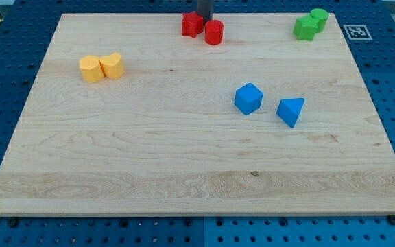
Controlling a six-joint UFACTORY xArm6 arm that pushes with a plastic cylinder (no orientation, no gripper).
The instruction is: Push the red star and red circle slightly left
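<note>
Tip (204, 19) of my rod is at top centre, just behind the touching red star (192, 25) and red circle (214, 32); it has no pincer to open or close.

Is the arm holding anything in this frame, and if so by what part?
Nothing is held. The rod only pushes; my tip is at the view's top, just behind the red star and red circle.

We've got my tip (204, 20) moving at the view's top, right behind the touching red star (192, 25) and red circle (214, 32).
</note>
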